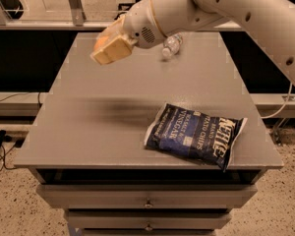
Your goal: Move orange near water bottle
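Observation:
My gripper [109, 49] hangs above the far left part of the grey table [88, 127], lifted well off its top. Its tan fingers [114, 48] are closed around the orange [102, 41], of which only an orange sliver shows at the upper left of the fingers. The water bottle [171, 45], clear with a white cap, lies on the table's far side, just right of the gripper and partly hidden behind my white arm [196, 9].
A blue chip bag [194, 134] lies flat on the front right of the table. Drawers [147, 200] sit under the tabletop. A railing and floor lie beyond the far edge. Cables lie on the floor at left.

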Controlling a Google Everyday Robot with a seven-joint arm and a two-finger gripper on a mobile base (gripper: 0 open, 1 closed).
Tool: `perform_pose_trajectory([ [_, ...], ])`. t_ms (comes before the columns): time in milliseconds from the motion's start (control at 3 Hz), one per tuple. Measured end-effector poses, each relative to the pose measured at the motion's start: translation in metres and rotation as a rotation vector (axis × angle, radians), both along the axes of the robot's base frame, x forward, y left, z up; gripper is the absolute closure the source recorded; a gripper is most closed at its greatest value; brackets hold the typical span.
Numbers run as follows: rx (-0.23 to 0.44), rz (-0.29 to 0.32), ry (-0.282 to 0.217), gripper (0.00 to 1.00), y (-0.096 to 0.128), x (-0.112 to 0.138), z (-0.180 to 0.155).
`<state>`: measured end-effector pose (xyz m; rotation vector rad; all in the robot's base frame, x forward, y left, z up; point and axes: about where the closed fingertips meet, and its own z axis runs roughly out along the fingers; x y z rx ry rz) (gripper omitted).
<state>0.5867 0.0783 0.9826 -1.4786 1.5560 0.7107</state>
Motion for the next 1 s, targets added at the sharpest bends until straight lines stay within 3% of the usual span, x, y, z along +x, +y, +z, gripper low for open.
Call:
perform_pose_trajectory([
  [333,-0.007,-0.021,-0.025,1.0,-0.008,0.005,0.0],
  [667,-0.034,-0.126,-0.13,1.0,-0.085,0.062,0.003],
  [1000,-0.04,-0.199,-0.193,1.0,-0.14,0.108,0.014],
])
